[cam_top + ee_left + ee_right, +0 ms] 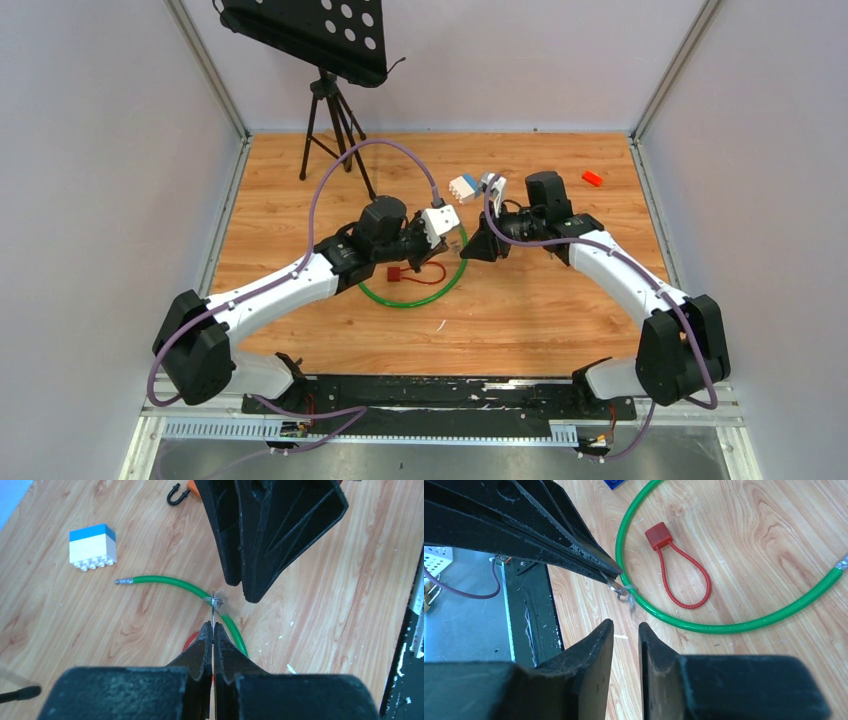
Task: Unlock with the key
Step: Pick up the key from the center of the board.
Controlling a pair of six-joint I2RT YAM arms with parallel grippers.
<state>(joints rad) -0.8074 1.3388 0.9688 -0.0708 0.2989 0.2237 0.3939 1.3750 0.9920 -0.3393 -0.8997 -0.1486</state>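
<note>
L end effector (212, 629) pinches small silver metal key (213, 609) above green looped cable (165, 580) | R end effector (626, 626) slightly spread, empty, just beside key | red cable padlock (658, 535) lies on wooden desk (764, 535) inside loop | tip: R takes key by bow, blade kept free, lined up w/ keyhole
</note>
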